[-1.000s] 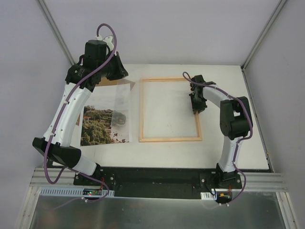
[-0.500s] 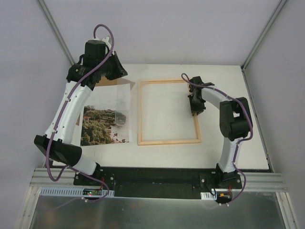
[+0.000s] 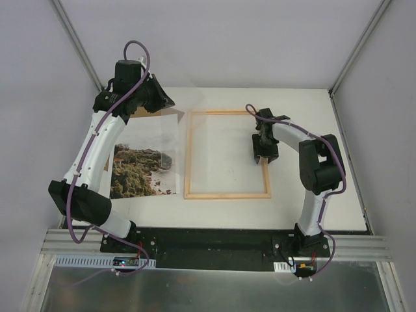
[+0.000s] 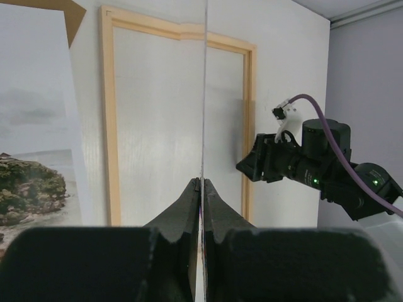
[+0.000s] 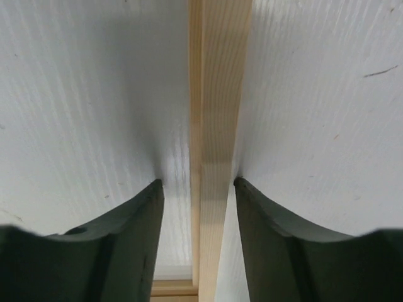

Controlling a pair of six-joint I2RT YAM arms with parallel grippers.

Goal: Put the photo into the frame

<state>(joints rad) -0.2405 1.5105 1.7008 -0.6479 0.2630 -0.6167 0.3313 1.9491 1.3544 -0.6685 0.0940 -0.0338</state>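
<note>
The photo, a coastal cliff print, lies face up on the table left of the frame; it also shows in the left wrist view. The light wood frame lies flat at the table's middle. My left gripper is at the far left, shut on a thin clear sheet that hangs over the photo's right part; the left wrist view shows this sheet edge-on between the gripper jaws. My right gripper is open and straddles the frame's right rail; the gripper jaws stand on either side of it.
A plain brown backing board lies under the photo's far end, its corner showing in the left wrist view. Grey walls close in the white table on three sides. The right arm shows beyond the frame.
The frame has slid a little to the left, and my right gripper moved left with it on the rail. My left gripper with the clear sheet has come down slightly.
</note>
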